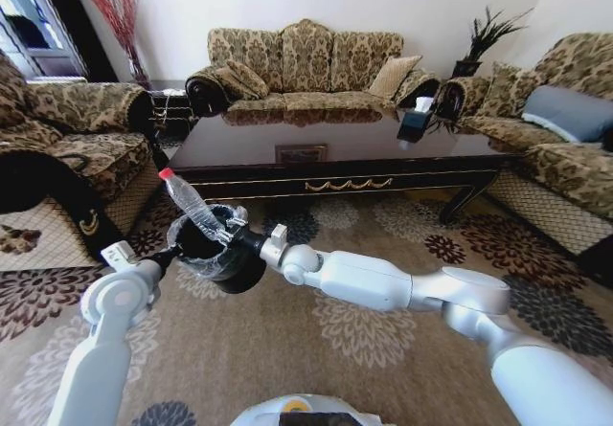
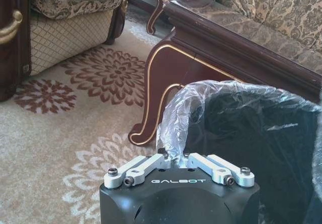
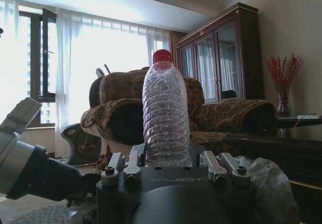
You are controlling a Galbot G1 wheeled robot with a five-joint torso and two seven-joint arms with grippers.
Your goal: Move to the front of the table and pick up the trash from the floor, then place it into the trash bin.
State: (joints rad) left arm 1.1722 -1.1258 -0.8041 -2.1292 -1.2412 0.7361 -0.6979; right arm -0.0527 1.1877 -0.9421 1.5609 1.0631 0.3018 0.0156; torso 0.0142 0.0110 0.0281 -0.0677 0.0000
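Plastic liner: the crinkly clear bag at the rim of the trash bin (image 2: 261,148) is being pinched by the left end effector (image 2: 177,159), its fingers pressed together on the film just at the near rim.
Bin position: the black trash bin (image 1: 213,249) is being held up off the floor (image 1: 316,349) by the left arm, just in front of the robot.
Bottle: the clear bottle (image 1: 192,204) with the red cap is being released at its base by the right end effector (image 1: 230,230), cap tilted up and away over the bin's mouth.
Bottle seen from the wrist: the ribbed bottle (image 3: 165,116) is standing up between the fingers of the right end effector (image 3: 168,163).
Risk, liner: if only film is being held, the bag is likely to be pulled free and the bin tipped or dropped.
Risk, release: the bottle is leaning over the far-left rim; being let go tilted, it could be bounced off the edge onto the carpet.
Risk, collision: the two arms are being kept very close together at the rim.
Writing: "GALBOT" is being shown on both wrist housings; no label can be read on the bottle.
Tabletop: the glossy dark table (image 1: 326,153) is standing beyond the bin, well apart from the bottle.
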